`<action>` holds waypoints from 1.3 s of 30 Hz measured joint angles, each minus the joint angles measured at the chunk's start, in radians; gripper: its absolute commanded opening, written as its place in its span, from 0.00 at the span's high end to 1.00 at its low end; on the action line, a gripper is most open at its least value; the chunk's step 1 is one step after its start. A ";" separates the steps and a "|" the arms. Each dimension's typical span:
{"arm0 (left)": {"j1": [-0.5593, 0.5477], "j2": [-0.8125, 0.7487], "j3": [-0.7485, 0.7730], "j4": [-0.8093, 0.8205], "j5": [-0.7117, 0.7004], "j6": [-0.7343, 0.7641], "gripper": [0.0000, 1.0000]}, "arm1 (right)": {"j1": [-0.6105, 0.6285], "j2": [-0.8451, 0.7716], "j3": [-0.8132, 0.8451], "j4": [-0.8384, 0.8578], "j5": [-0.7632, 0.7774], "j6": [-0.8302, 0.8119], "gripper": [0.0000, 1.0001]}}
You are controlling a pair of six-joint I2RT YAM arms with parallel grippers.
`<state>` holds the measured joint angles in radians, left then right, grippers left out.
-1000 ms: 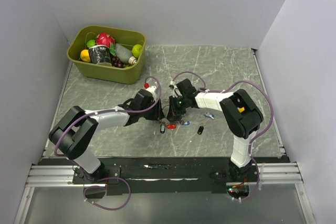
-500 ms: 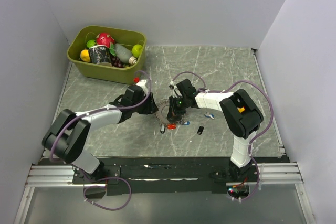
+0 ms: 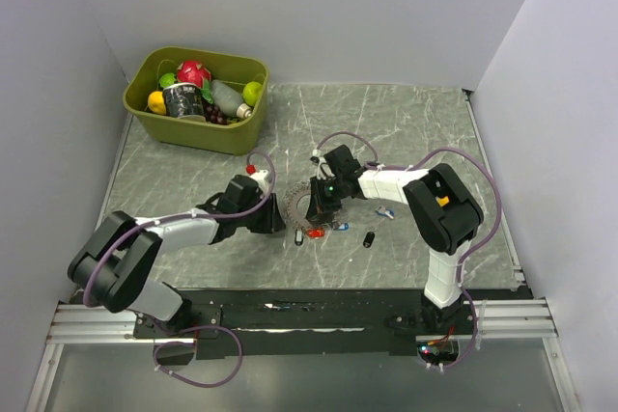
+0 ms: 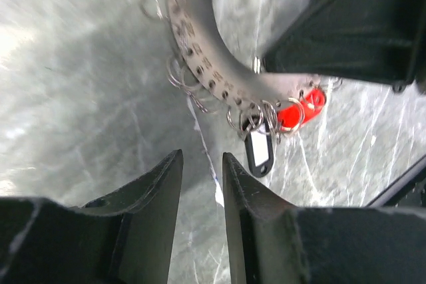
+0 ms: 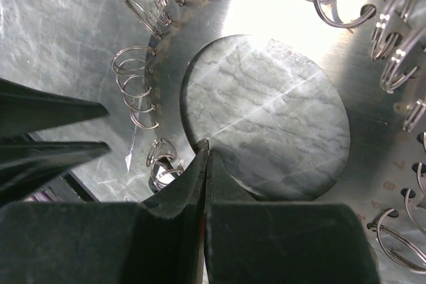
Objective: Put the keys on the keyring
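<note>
The keys (image 3: 368,238) lie near the keyring (image 4: 200,51), and a red key (image 4: 303,106) seems to hang on it already. The right gripper (image 5: 204,145) is pressed tight on the ring's inner edge and holds it. The left gripper (image 4: 202,164) is a little apart and empty, just beside the ring. I think it must pick up a loose key next. The key is tiny, so the pinch must be careful.

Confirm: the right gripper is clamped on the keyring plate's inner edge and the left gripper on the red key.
Wrong about the left gripper: the left wrist view shows it open and empty, with the red key at the rim of the keyring plate. The right gripper is clamped on the plate's inner edge.
</note>
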<state>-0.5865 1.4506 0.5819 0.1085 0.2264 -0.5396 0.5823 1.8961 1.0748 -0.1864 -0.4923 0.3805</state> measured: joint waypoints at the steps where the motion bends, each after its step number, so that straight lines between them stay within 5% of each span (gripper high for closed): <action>1: -0.005 0.006 -0.004 0.003 0.008 -0.001 0.63 | 0.000 0.001 0.000 0.001 -0.003 0.000 1.00; 13: -0.021 0.157 0.048 0.156 0.087 -0.028 0.62 | 0.000 0.002 0.001 0.002 -0.007 0.000 1.00; 28: -0.023 0.227 0.323 0.075 0.051 0.058 0.58 | -0.004 0.003 -0.006 0.012 -0.016 0.013 1.00; 39: 0.030 0.215 0.279 0.066 0.062 0.058 0.36 | 0.003 -0.083 -0.077 -0.002 0.073 0.014 0.96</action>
<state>-0.5564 1.6657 0.8612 0.1745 0.2886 -0.4816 0.5858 1.8130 0.9977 -0.1883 -0.4194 0.3950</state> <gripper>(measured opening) 0.591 0.006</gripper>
